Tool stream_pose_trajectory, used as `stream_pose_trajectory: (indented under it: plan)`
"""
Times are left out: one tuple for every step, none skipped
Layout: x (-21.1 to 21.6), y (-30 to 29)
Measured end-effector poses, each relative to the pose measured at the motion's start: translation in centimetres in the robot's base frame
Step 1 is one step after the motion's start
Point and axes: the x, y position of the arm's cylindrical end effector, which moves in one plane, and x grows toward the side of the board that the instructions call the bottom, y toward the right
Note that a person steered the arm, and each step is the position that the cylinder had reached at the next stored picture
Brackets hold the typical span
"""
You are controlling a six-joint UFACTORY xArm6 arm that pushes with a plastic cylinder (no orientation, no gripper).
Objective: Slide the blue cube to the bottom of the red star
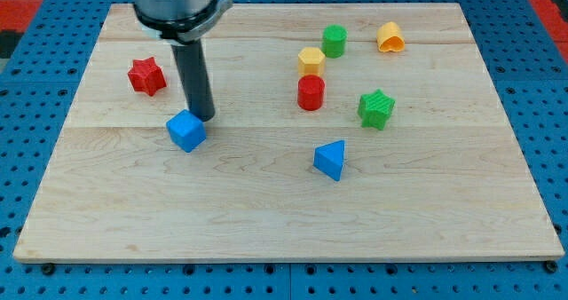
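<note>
The blue cube (186, 130) lies on the wooden board (284, 211) left of centre. The red star (146, 76) lies above it and to its left, near the board's left side, with a clear gap between them. My tip (203, 116) comes down from the view's top and stands just above and right of the blue cube, touching or nearly touching its upper right edge.
A red cylinder (311, 93), a yellow block (311, 60), a green cylinder (335, 41) and an orange block (390, 38) lie at the upper middle and right. A green star (375, 108) and a blue triangular block (330, 160) lie right of centre.
</note>
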Motion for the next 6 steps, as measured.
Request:
stream_pose_trajectory:
  plan:
    - [0.5, 1.2]
    - [1.5, 2.3]
    - [4.9, 2.2]
    - [5.3, -1.5]
    - [5.3, -1.6]
    - [5.3, 1.4]
